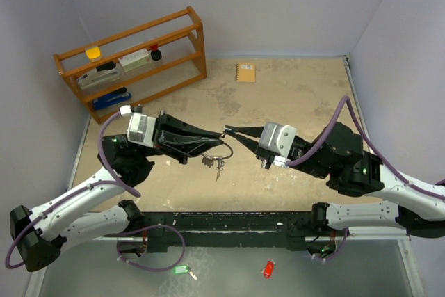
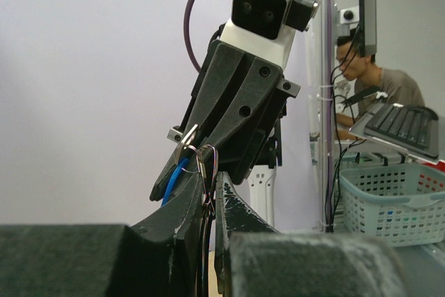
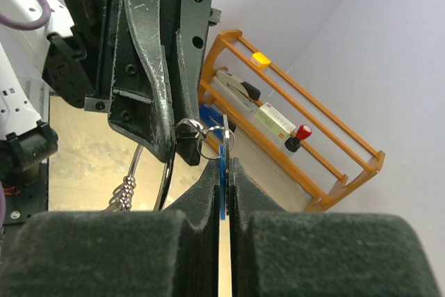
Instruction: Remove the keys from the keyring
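Blue tag pinched in right gripper | left gripper clenched on keyring, mid-table, silver keys dangling beneath | step: freeing blue key | next: likely work tag's loop along wire to its split

An orange wooden rack stands far left, holding a yellow piece, a red-capped stamp and a blue stapler. A tan notebook lies far centre. A green tag and a red tag lie nearest.
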